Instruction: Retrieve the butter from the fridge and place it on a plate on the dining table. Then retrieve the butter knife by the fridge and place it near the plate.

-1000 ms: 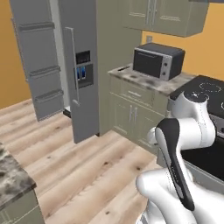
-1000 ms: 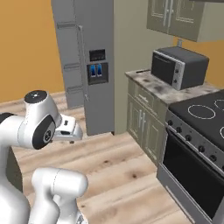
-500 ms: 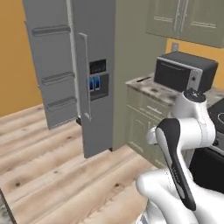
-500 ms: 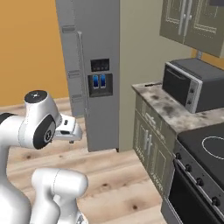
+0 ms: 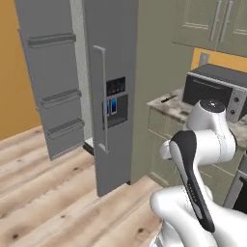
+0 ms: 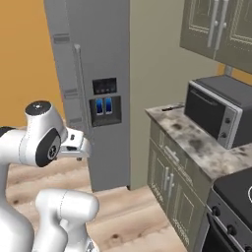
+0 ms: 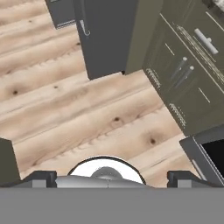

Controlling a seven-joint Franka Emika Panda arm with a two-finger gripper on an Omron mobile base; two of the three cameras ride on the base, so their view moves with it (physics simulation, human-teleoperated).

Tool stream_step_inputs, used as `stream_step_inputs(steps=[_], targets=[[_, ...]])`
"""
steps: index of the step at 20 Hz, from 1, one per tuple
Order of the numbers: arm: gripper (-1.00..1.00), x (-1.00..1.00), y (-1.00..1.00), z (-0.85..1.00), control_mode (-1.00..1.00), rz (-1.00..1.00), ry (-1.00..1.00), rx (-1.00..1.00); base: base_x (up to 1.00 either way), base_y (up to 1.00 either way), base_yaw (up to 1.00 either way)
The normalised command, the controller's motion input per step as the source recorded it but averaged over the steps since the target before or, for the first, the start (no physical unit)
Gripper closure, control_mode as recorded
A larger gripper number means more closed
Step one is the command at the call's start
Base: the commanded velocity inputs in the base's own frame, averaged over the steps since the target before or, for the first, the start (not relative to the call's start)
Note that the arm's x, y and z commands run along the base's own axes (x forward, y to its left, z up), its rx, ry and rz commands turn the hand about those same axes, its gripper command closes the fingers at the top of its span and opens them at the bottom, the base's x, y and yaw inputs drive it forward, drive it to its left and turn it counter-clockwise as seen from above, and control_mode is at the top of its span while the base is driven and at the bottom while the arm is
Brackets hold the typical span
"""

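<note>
Fridge (image 5: 113, 91) straight ahead, tall and dark grey, left door (image 5: 53, 91) swung wide with three bare shelf rails on its inner face. Right door open too, long bar handle (image 5: 101, 99) and small black dispenser panel (image 6: 105, 102) on its front. Plenty of bare wooden floor (image 5: 43, 193) before the fridge and off to the left; on the right, hemmed in by sage-green cabinets (image 6: 172, 182) with a marble table (image 6: 197, 140) on top. Black microwave (image 6: 219, 110) standing on that table, near the wall. Thin dark sliver (image 6: 170, 107) lying at the table's edge nearest the fridge, maybe the knife, too small to tell. Corner of a stove (image 6: 234, 197) cut off at the lower right of the right base view.

Pincer (image 7: 111, 177) pointing down at the floor, fingers (image 7: 41, 177) spread fully apart, nothing between them, touching nothing.

Fridge interior barely seen: just a narrow pale strip between the two open doors. Butter somewhere out of sight; cannot tell where. Upper cabinets (image 5: 212, 24) cut off by the top edge.
</note>
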Motion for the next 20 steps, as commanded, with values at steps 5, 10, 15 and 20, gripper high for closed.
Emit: stream_step_inputs(steps=[5, 10, 15, 20], targets=[[-1.0, 0.0, 0.0, 0.0, 1.0, 0.0, 0.0, 0.0, 0.83, 0.16, -0.52], [-1.0, 0.0, 0.0, 0.0, 1.0, 0.0, 0.0, 0.0, 0.14, 0.37, -0.48], [-1.0, 0.0, 0.0, 0.0, 1.0, 0.0, 0.0, 0.0, -0.12, 0.28, -0.39], [-1.0, 0.0, 0.0, 0.0, 1.0, 0.0, 0.0, 0.0, 0.0, 0.15, -0.3]])
